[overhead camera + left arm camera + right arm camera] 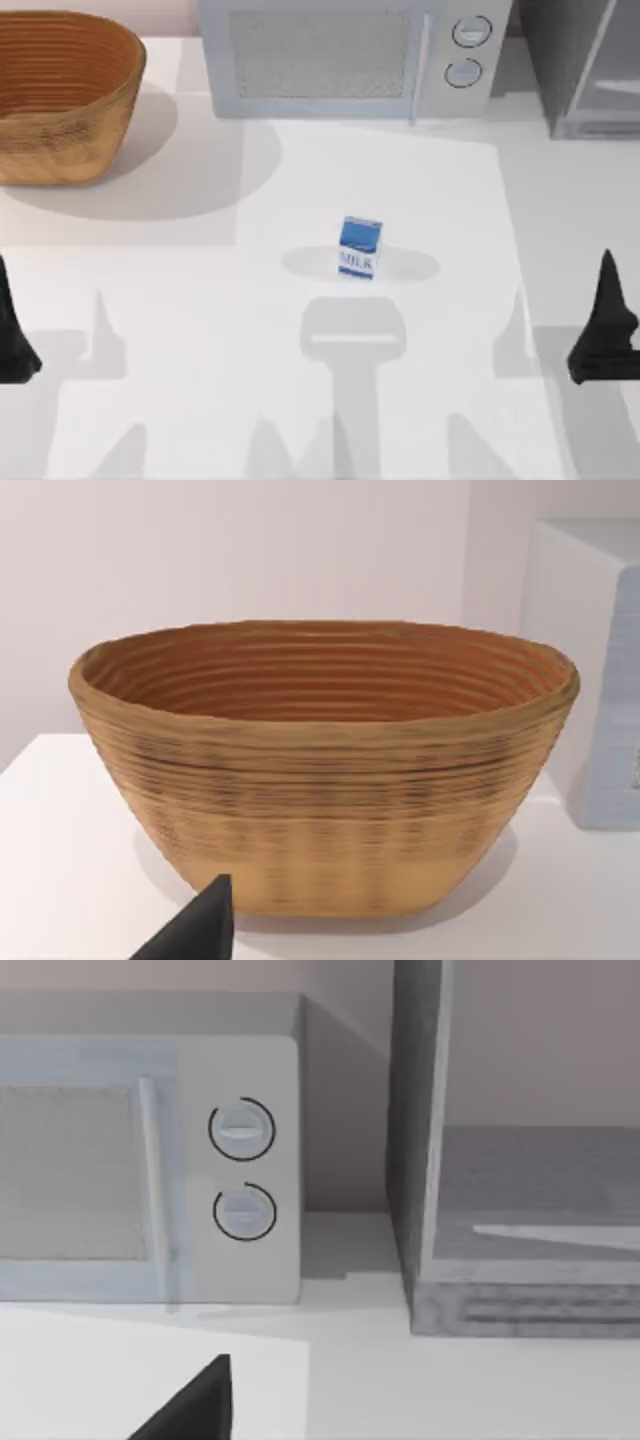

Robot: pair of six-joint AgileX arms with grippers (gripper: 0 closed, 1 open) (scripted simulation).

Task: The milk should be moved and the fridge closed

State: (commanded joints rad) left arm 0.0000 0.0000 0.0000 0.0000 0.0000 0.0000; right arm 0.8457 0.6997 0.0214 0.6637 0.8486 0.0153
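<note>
A: Top view, from above: the white table (200,300) carries the fridge (585,70) at its far right corner, the microwave (350,55) at the far middle, a woven basket (60,95) at far left and the milk (360,247) upright near the centre, well apart from all three.

B: And the arms?

A: Left gripper (12,335) sits parked at the left edge, right gripper (605,325) at the right edge, both well apart from the carton. Whether either's jaws are released or clenched, I cannot tell.

B: What do the wrist cameras add?

A: Right wrist view: the fridge (520,1160) stands open, its grey interior in sight, just beside the microwave (150,1160) with its two round knobs. Left wrist view: the basket (320,770) side on, ribbed inside, resting on the table (60,880), with the microwave's side (600,680) beside it.
</note>
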